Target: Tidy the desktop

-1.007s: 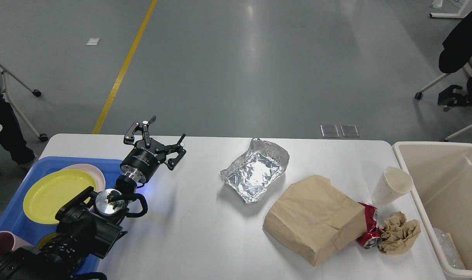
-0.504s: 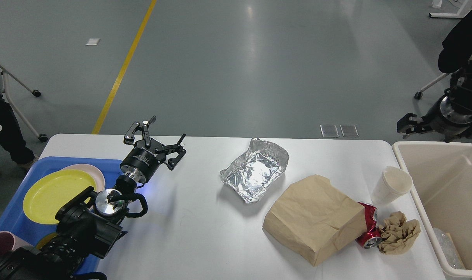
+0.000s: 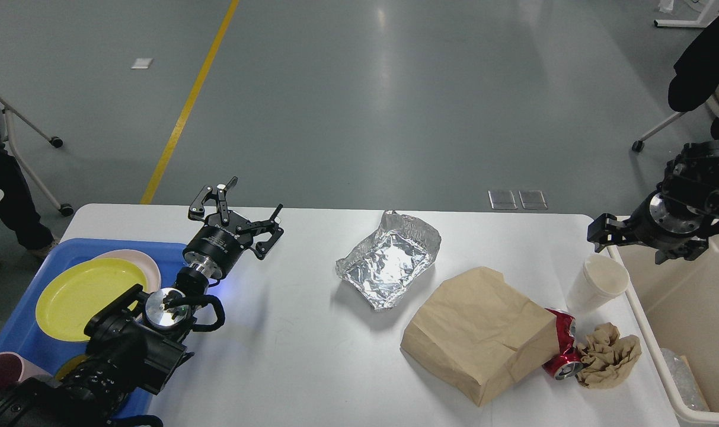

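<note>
Surface: the large white rectangular desktop [image 3: 288, 350] with rounded corners fills the lower part of the head view.
Left gripper: the left gripper [image 3: 238, 214] hovers over the left part of the surface, fingers spread apart, holding nothing.
Right gripper: the right gripper [image 3: 602, 228] enters at the right edge above the white paper cup [image 3: 599, 281]; its fingers are spread apart.
Left side: blue plastic tray [image 3: 21, 320] carrying a yellow round plate [image 3: 80, 293] stacked on a pink plate [image 3: 149, 264].
Centre: crumpled silver foil sheet [image 3: 389, 261], lying open.
Right of centre: brown paper bag [image 3: 478, 332] lying flat, touching a crushed red can [image 3: 563, 350]; a crumpled brown paper wad [image 3: 608, 356] just beside the can.
Far right: beige rectangular bin [image 3: 685, 296] beside the surface edge.
</note>
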